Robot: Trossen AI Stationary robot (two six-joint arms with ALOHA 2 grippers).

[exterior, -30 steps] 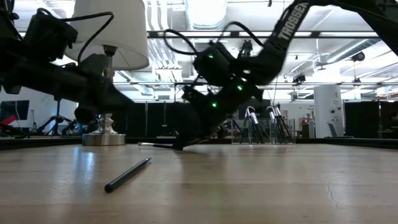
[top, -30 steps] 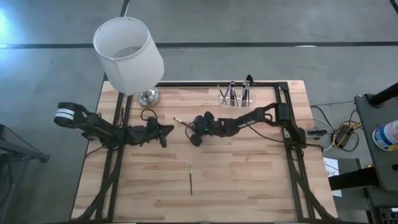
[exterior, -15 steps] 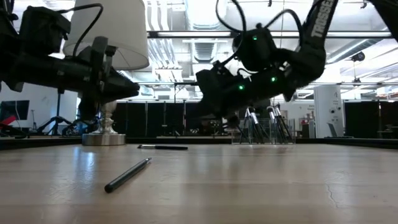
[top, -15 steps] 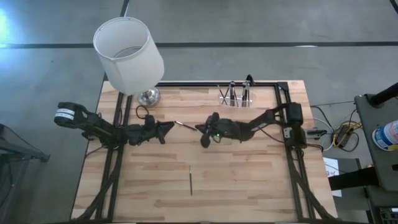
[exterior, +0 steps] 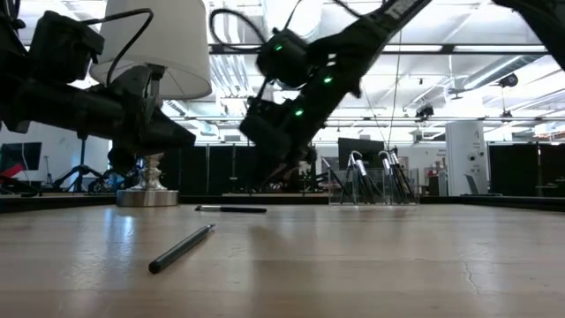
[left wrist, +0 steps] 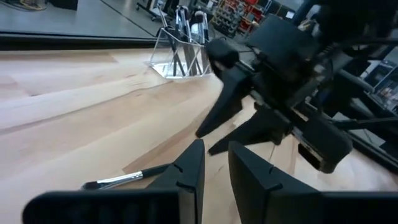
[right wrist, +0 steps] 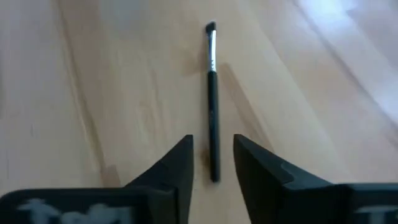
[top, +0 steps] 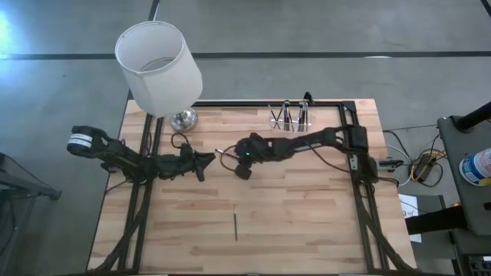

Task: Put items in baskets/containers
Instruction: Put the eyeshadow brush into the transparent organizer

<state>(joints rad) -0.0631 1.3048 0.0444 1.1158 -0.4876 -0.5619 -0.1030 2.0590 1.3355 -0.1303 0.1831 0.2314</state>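
A slim dark brush [right wrist: 212, 99] with a pale ferrule lies flat on the wooden table, between my two grippers [top: 222, 152]. My right gripper [right wrist: 213, 165] hangs open just above its handle end, touching nothing. My left gripper [left wrist: 216, 171] waits at mid-left, fingers slightly apart with nothing between them, pointing at the brush [left wrist: 124, 179]. A second dark stick [top: 235, 222] lies nearer the front edge [exterior: 181, 249]. The clear holder [top: 290, 119] stands at the far edge with several sticks upright in it.
A big white lamp [top: 157, 65] stands on its metal base [top: 182, 119] at the far left corner. A black frame [top: 349, 115] borders the table. Bare wood lies to the right of the front stick [top: 307, 215].
My right gripper, a second ago down at the table by the brush, has lifted clear, drawn back toward the table's right edge, then swung left again, and now hangs above the brush. The brush lies on the table.
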